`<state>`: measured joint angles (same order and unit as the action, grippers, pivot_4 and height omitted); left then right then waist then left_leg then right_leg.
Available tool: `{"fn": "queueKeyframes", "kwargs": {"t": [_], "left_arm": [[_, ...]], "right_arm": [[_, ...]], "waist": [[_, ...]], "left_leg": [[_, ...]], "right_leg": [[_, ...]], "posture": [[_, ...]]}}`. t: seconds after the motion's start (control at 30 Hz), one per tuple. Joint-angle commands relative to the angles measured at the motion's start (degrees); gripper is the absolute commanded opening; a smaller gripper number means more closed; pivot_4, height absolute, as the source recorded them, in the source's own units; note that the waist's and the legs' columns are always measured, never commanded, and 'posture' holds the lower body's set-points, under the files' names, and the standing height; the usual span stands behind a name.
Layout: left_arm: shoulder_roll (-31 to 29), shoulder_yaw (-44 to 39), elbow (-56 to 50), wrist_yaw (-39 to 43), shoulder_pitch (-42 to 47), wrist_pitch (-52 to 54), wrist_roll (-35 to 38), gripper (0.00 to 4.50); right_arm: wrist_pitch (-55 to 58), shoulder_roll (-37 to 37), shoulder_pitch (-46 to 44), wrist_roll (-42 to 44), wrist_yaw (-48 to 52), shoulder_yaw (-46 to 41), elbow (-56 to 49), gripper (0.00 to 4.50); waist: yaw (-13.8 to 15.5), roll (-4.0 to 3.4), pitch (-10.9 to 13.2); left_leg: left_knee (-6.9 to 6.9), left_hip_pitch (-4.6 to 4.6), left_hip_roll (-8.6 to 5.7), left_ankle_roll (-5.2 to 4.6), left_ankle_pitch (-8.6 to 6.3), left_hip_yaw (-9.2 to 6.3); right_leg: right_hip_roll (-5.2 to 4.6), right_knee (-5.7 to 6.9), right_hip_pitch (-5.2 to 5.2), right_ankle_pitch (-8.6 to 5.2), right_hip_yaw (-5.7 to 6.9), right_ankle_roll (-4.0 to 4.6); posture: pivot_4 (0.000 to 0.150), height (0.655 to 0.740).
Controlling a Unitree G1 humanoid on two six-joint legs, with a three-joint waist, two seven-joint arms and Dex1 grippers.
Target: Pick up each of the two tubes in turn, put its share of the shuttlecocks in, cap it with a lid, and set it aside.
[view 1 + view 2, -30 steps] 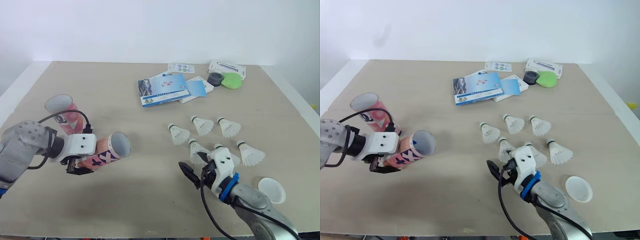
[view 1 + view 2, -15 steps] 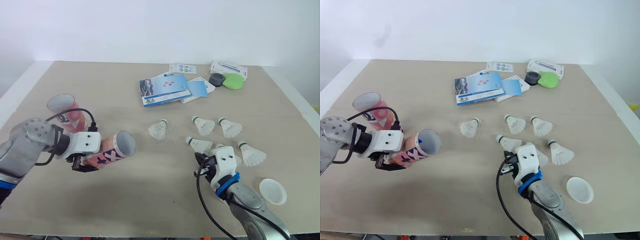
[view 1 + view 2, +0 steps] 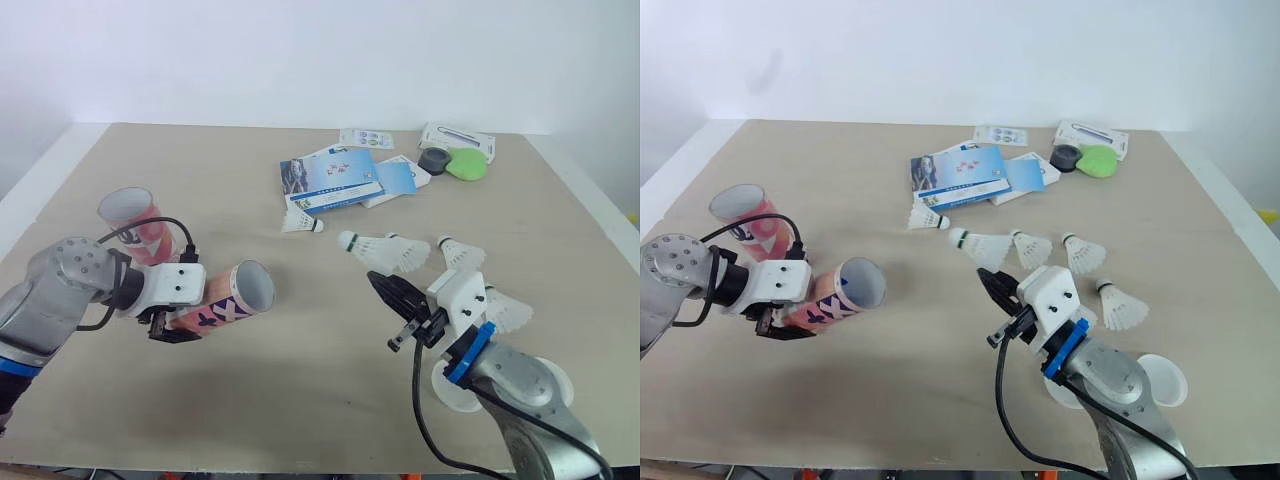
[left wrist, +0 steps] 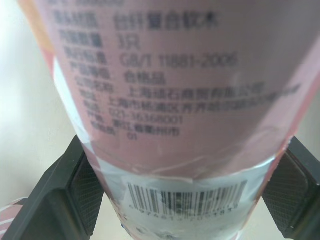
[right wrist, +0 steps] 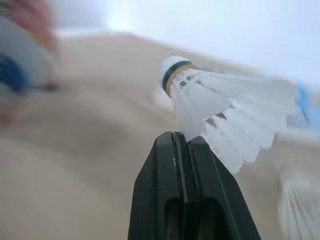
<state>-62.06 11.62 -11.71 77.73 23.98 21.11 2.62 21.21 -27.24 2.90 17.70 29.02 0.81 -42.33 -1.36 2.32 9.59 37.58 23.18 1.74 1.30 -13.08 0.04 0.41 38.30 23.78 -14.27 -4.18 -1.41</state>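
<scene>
Beige tabletop (image 3: 300, 400) runs back to a plain white wall. Above it, the left gripper (image 3: 176, 324) clamps a pink tube (image 3: 225, 300) near its closed end. The tube lies tilted, its open mouth pointing away from the gripper toward the right gripper. The head views show that mouth and the dark pattern on the side. The left wrist view gives the close detail instead: rows of printed text, a barcode on a pale band, and black fingers (image 4: 70, 195) pressed against opposite sides of the tube.

The second tube (image 3: 135, 215), also pink, sits just behind the left gripper with its open mouth showing.

The right gripper (image 3: 385, 288) has its fingers pressed together, pinching the skirt edge of a shuttlecock (image 3: 372, 250) held off the table. In the right wrist view its cork carries a green band, and white feathers fan out from the fingertips.

Beyond that gripper lie loose shuttlecocks (image 3: 460, 252); one more (image 3: 300, 222) rests further off beside the booklets (image 3: 330, 178). A white lid (image 3: 1170, 380) shows beside the right forearm.
</scene>
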Motion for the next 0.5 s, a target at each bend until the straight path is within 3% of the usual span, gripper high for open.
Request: {"fn": "queueKeyframes", "kwargs": {"t": [0.03,0.5], "left_arm": [[0.6,0.6,0.0,-0.3,0.4,0.0,-0.4,4.0],[0.2,-1.2,-1.5,-1.8,-2.0,1.4,-0.1,4.0]], "right_arm": [[-1.7,-1.6,-2.5,1.0,3.0,-0.7,0.8,0.04],[-2.0,-0.7,-2.6,2.2,4.6,-0.4,2.9,0.04]], "waist": [[0.0,0.0,0.0],[0.0,-0.07,0.0]], "left_leg": [[0.02,-0.01,0.0,0.0,0.0,0.0],[0.04,-0.15,0.01,-0.01,0.01,-0.04]], "right_leg": [[0.0,0.0,-0.02,0.01,0.0,-0.01],[0.01,0.0,-0.14,0.03,0.02,0.02]], "posture": [[0.15,0.74],[0.15,0.74]]}}
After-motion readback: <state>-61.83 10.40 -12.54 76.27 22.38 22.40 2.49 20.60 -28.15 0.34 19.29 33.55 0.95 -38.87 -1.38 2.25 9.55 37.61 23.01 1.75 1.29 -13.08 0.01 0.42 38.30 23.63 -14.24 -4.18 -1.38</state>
